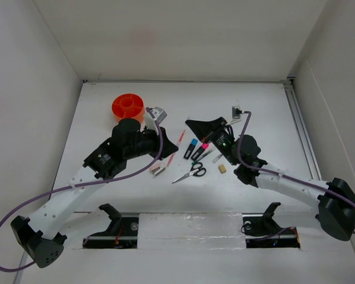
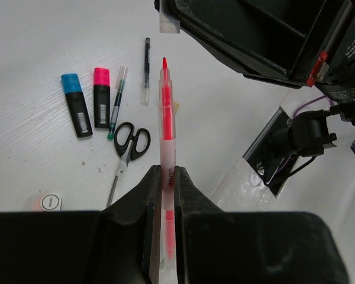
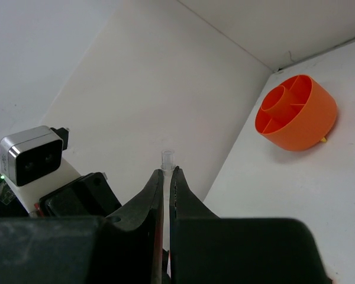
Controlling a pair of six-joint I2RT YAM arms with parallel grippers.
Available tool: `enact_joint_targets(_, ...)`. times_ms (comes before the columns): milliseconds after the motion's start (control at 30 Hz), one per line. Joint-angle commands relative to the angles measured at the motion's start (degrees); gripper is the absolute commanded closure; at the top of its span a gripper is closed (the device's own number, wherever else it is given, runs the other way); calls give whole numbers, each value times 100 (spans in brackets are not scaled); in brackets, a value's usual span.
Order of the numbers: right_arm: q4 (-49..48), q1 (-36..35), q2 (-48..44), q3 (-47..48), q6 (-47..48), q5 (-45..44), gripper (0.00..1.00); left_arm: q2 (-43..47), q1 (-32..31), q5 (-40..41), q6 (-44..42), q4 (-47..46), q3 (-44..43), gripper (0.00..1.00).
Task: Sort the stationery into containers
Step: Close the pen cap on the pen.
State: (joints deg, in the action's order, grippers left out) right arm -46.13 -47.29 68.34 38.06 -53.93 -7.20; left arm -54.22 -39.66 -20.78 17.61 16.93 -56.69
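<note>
Layout on the counter (image 1: pixel 266 118), from left to right, is as follows.

1. The orange tub (image 1: pixel 119 112) stands upright at the back left, behind the left arm. Inner dividers run out from a round central hub. In the right wrist view the orange tub (image 3: pixel 310 127) appears near the corner of the back wall.
2. The left gripper (image 2: pixel 167 174) is closed down on the red pen (image 2: pixel 165 118). Both fingers (image 2: pixel 186 189) press against the pen's clear barrel, and the pen tip projects well past the fingertips. The pen is clear of the counter. In the top view the left gripper (image 1: pixel 165 145) sits just in front of the tub.
3. The stapler (image 1: pixel 158 170) lies on the counter just beside the left arm.
4. The scissors (image 1: pixel 192 172) lie flat with blades closed, in front of the highlighters.
5. The blue-capped highlighter (image 2: pixel 76 106) and the pink-capped highlighter (image 2: pixel 102 97) lie side by side. A green-tipped pen (image 2: pixel 116 100) rests just beside the pink one, and the slim black-white pen (image 2: pixel 146 71) lies beyond it.
6. The eraser (image 1: pixel 223 168) sits to the right of the scissors.
7. The right gripper (image 3: pixel 167 171) has its fingers almost together on a thin clear tube (image 3: pixel 167 158). What kind of item this is cannot be determined. In the top view the right gripper (image 1: pixel 195 125) hangs behind the highlighters and points toward the tub.
</note>
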Motion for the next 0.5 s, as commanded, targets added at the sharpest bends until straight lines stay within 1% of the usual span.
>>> enact_joint_targets(0,-537,-53,66,8,93,-106,100,95,-7,-102,-82,-216,35,100)
enact_joint_targets(467,-353,-53,119,8,146,-220,100,95,-7,-155,-82,-216,35,100)
